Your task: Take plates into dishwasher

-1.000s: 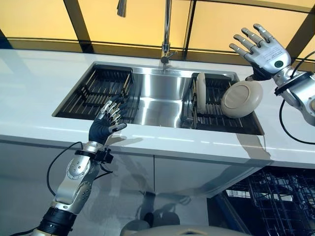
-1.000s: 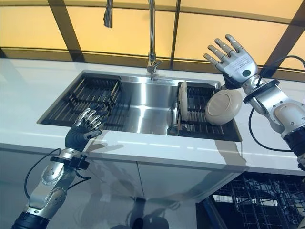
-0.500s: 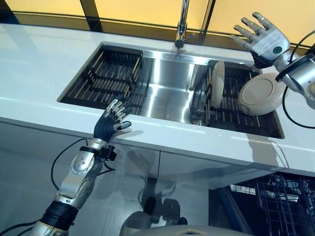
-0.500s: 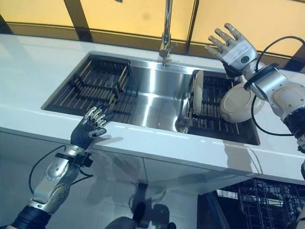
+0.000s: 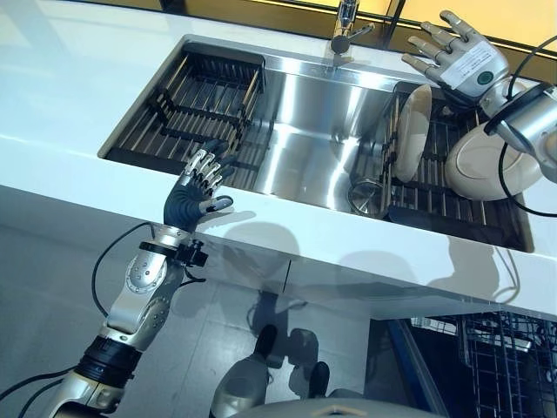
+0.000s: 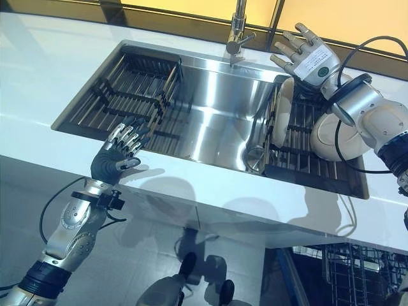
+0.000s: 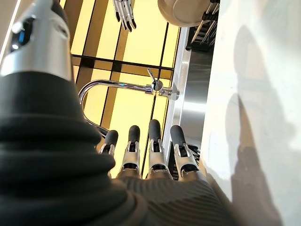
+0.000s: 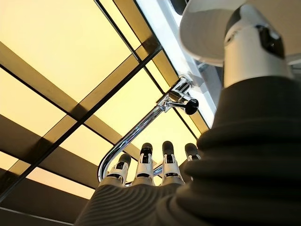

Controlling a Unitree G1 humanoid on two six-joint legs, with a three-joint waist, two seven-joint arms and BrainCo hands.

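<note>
Fingers (image 6: 288, 46) of the right hand (image 6: 310, 58) spread wide, holding nothing, hovering above the back of the right-side rack (image 6: 319, 167) near the faucet (image 6: 237, 32). Plates: one upright plate (image 5: 410, 131) standing on edge in that rack, one tilted plate (image 5: 480, 162) leaning just beside it, partly behind the right forearm. Small steel drain (image 5: 367, 197) sits in the sink (image 5: 313, 148) next to the rack. Left hand (image 5: 193, 190) idle, fingers straight and relaxed, over the tabletop (image 5: 78, 96) edge by the empty left rack (image 5: 196, 109). Dishwasher basket (image 6: 357, 280) open, below right. Judgement: reach step, no grasp yet. Best to lower onto the upright plate's rim, pinch the top edge with thumb opposite the fingers, lift straight up so it clears the rack tines before swinging down.
</note>
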